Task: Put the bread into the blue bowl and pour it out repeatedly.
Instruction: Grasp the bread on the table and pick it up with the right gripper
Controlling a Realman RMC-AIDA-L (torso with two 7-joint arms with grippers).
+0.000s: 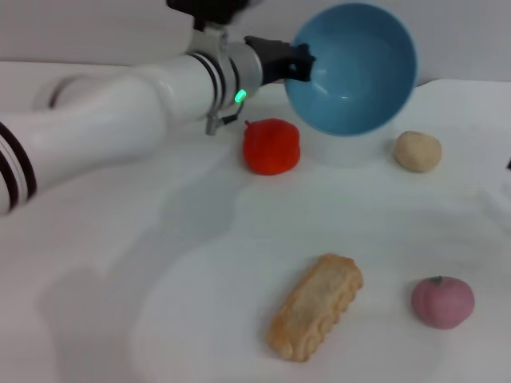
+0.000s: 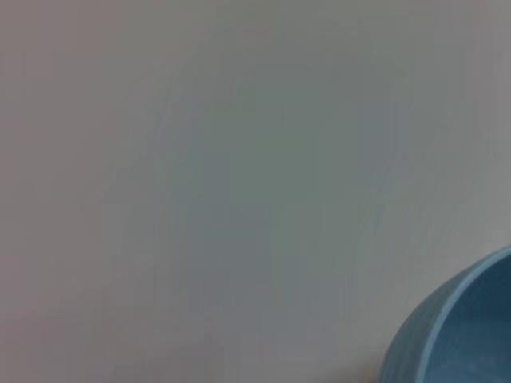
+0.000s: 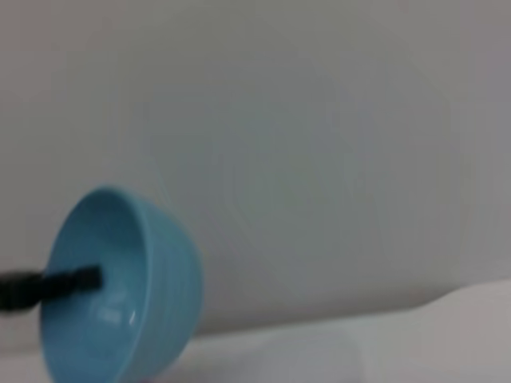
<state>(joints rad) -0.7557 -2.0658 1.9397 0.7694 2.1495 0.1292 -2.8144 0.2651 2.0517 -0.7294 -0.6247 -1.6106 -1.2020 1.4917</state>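
blue bowl light blue | bread golden-brown | ball beige

Bread before raised bowl

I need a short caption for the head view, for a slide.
Left gripper holds the blue bowl tipped, empty; bread lies on table.

The bread lies alone on bare table, open to reach from the near and left sides. The pink fruit sits near its right. Farther back, the red fruit and beige ball flank the tipped blue bowl, held aloft by the left gripper.
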